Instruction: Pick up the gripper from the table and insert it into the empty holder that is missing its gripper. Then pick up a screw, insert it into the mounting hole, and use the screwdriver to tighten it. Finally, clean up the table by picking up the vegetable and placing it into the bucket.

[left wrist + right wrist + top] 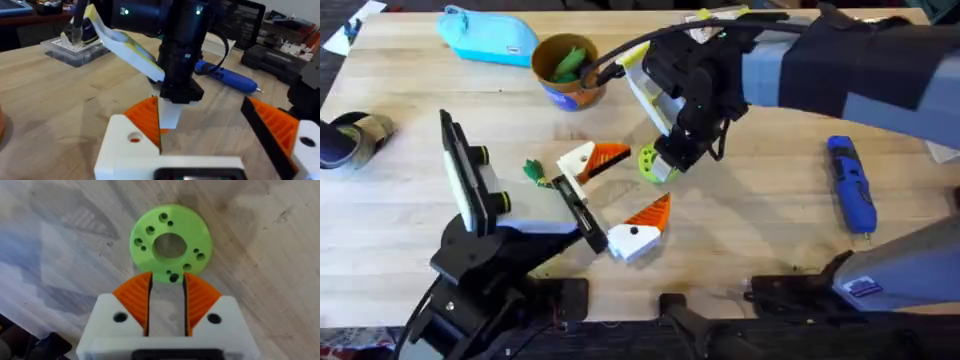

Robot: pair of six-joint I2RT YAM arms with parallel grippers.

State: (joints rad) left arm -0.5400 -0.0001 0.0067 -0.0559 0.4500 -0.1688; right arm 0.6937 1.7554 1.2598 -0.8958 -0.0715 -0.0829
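The right gripper [167, 296] hovers over a lime-green disc [170, 245], fingers slightly parted and empty, likely reaching for the disc, while the loose gripper [642, 228] lies on the table beside the holder [485, 195].

Bright, even light from above is falling across the counter [410, 110].
Soft shadows are pooling beneath the blurred right arm [840, 65]; the left wrist background is blurring.

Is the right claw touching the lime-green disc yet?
Cannot tell. In the right wrist view the right claw hangs open over the lime-green disc's near edge; tips overlap its rim, contact unclear.
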